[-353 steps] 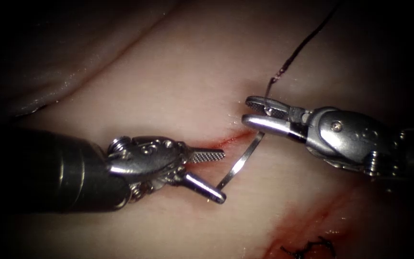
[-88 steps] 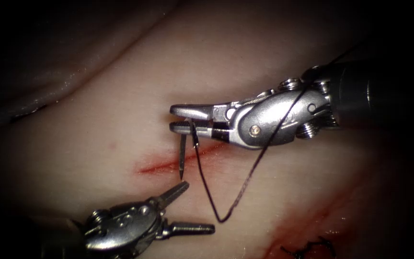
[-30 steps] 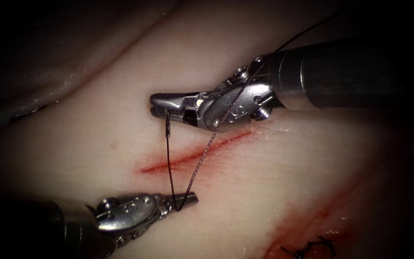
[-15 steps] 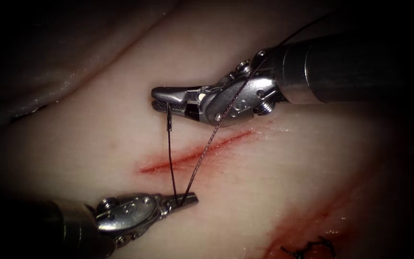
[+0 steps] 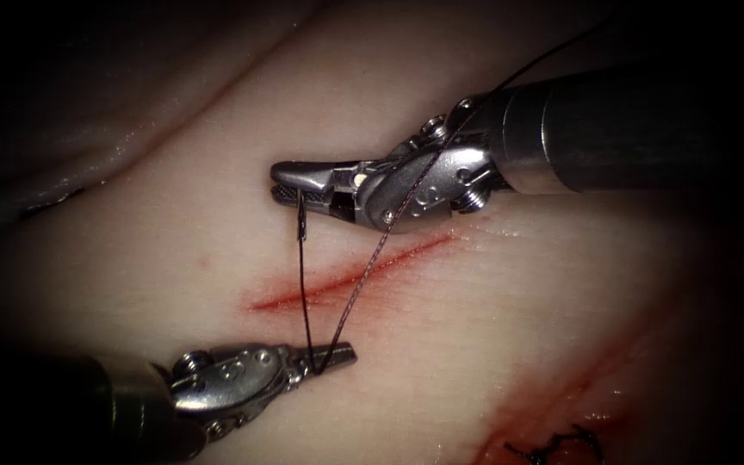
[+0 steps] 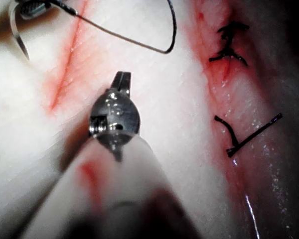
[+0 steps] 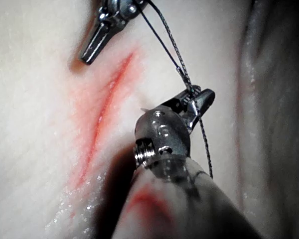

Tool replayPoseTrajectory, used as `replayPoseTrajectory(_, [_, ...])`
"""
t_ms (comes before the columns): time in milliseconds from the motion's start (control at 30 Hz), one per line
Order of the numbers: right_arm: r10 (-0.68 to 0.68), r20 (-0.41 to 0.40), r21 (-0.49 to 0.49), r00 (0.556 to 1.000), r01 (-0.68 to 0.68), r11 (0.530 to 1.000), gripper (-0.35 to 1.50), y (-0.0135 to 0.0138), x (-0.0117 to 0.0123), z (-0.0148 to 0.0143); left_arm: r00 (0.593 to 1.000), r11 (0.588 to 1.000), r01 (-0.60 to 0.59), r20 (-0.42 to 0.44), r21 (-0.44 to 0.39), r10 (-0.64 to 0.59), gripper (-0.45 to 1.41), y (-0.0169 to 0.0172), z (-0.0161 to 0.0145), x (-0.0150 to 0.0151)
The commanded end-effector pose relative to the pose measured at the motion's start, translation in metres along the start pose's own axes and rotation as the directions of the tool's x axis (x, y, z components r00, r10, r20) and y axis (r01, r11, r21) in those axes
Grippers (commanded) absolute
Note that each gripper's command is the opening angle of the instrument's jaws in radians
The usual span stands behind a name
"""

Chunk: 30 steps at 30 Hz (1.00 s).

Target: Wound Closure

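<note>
The right tool (image 7: 197, 102) is closed on the needle's (image 7: 190, 96) swaged end, above the pale tissue (image 7: 35, 124). Thread (image 7: 164, 42) runs from there toward six o'clock to the left tool (image 7: 92, 47), whose closed jaws hold nothing near the red cut (image 7: 107, 102).

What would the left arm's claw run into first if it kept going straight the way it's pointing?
Probably nothing soon. The left claw, shut on nothing, points toward the picture's right, running low over bare tissue below the cut. Depth is unclear, so it might graze the tissue surface.
</note>
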State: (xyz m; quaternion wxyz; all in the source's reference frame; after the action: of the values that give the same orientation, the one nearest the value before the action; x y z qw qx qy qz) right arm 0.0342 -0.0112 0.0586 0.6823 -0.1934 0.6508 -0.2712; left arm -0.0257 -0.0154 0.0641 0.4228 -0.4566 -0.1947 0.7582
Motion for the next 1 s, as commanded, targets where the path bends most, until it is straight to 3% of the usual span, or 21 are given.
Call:
replayPoseTrajectory(33, [0.004, -0.002, -0.003, 1.0, -0.004, 1.0, -0.35, 0.0001, -0.0001, 0.0008, 1.0, 1.0, 0.001, 0.001, -0.001, -0.001, -0.08, 0.0002, 0.0007, -0.0007])
replayPoseTrajectory(300, [0.015, -0.017, -0.009, 1.0, -0.015, 1.0, -0.35, 0.0007, 0.0013, 0.0015, 1.0, 1.0, 0.0, 0.001, -0.001, 0.0, -0.08, 0.0002, 0.0007, -0.0008])
replayPoseTrajectory(600, [-0.014, -0.01, 0.022, 1.0, 0.014, 1.0, -0.35, -0.0011, -0.0002, 0.0016, 1.0, 1.0, 0.0, 0.001, -0.002, 0.0, -0.1, 0.0001, 0.0005, -0.0008])
replayPoseTrajectory(833, [-0.011, 0.008, 0.038, 1.0, 0.01, 0.999, -0.35, -0.0014, 0.0001, 0.0015, 1.0, 1.0, -0.001, 0.002, -0.004, 0.001, -0.1, 0.0001, 0.0004, -0.0008])
replayPoseTrajectory(1000, [-0.105, 0.013, 0.071, 0.994, 0.104, 0.992, -0.35, -0.0029, -0.0003, 0.0019, 1.0, 1.0, -0.002, 0.003, -0.006, 0.002, -0.1, 0.0, 0.0002, -0.0009])
